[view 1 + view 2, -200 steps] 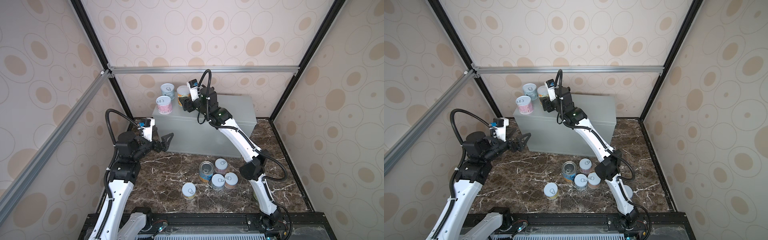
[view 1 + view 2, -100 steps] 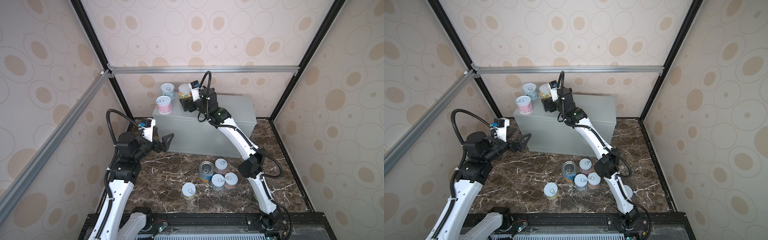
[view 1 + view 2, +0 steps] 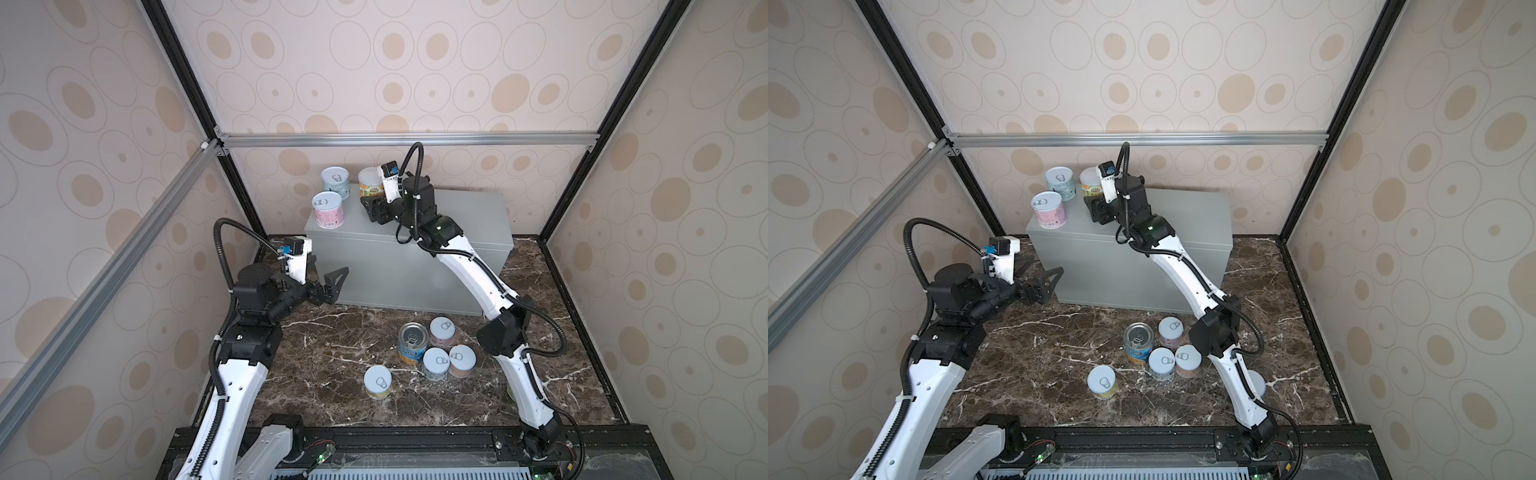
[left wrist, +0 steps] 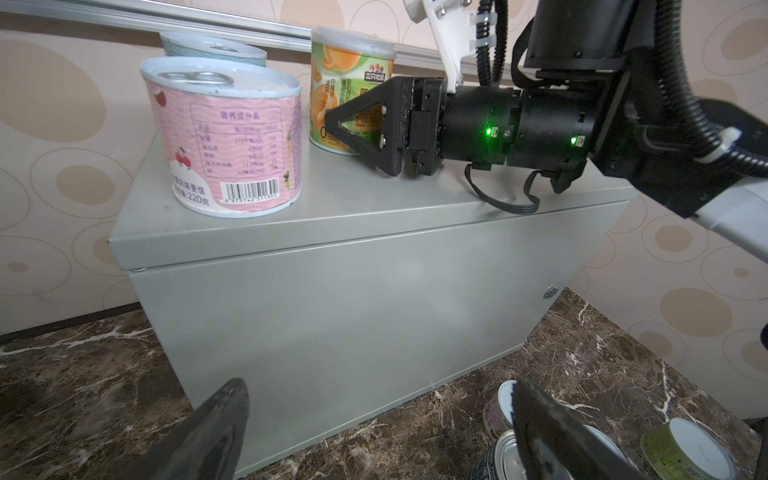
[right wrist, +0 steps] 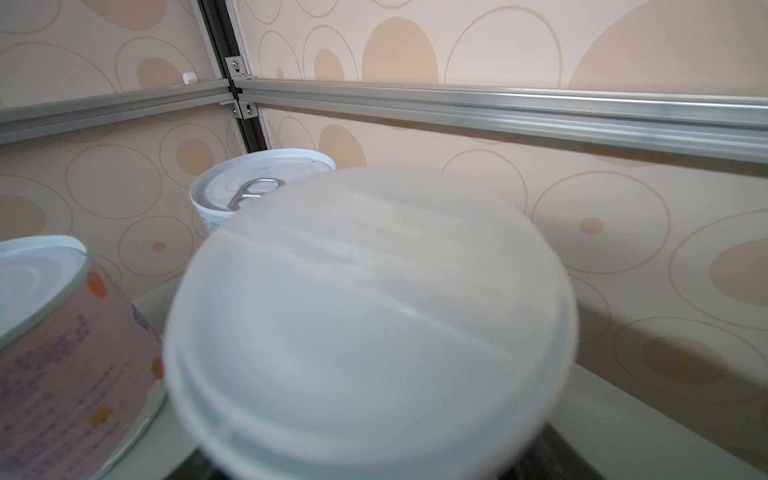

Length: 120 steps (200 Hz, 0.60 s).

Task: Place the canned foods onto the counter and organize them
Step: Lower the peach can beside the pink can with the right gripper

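Hardly anything has shifted in the last second: the right arm has only eased its wrist a touch at the back of the counter (image 3: 461,216), and the left arm has not stirred. The right gripper (image 3: 371,208) lies level over the grey top, pointing at the green-labelled can (image 3: 371,183). That can stands upright in the back row beside the pale blue can (image 3: 335,181), with the pink can (image 3: 328,210) nearer the front edge. In the right wrist view the whitish lid fills the frame, so the can sits straight ahead of the fingers or between them; whether the jaws press its sides or stand just clear, I cannot tell. Its axis is vertical and the fingers come at it from the side, so the likely retreat is straight back along the gripper's own line, clear of the pink can nearby. The left gripper (image 3: 326,280) hangs wide open and empty before the counter's front left corner. On the marble floor (image 3: 332,345) the tall blue soup can (image 3: 412,345) is bunched with three short cans (image 3: 436,363), and a lone short can (image 3: 377,382) stands apart. That bunch lies by the right arm's elbow, so that arm looks nearer.
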Each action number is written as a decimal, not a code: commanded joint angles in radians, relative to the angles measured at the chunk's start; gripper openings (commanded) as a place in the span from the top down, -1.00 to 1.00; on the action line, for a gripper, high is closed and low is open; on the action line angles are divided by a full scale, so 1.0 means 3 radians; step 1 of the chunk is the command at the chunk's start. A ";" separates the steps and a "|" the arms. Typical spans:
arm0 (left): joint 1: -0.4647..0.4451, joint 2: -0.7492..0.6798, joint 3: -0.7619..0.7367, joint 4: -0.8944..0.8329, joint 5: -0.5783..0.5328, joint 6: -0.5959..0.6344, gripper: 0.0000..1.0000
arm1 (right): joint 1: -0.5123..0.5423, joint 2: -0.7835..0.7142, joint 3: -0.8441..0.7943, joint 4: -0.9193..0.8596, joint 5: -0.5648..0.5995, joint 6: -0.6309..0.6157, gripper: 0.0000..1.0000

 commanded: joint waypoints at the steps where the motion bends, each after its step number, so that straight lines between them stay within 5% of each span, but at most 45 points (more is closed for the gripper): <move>1: -0.0037 -0.0013 0.0048 0.0069 0.0007 0.0095 -0.97 | -0.0017 0.0154 0.0153 -0.0075 -0.0067 0.0086 -0.56; 46: -0.0051 -0.0009 0.0028 0.0083 -0.0005 0.0098 -0.96 | -0.0020 -0.0001 -0.0020 -0.0113 -0.0011 0.0091 -0.88; 120: -0.0058 -0.0035 0.0016 0.0085 0.0007 0.0090 -0.96 | -0.0056 -0.0625 -0.0947 -0.0001 -0.0005 -0.0122 -0.86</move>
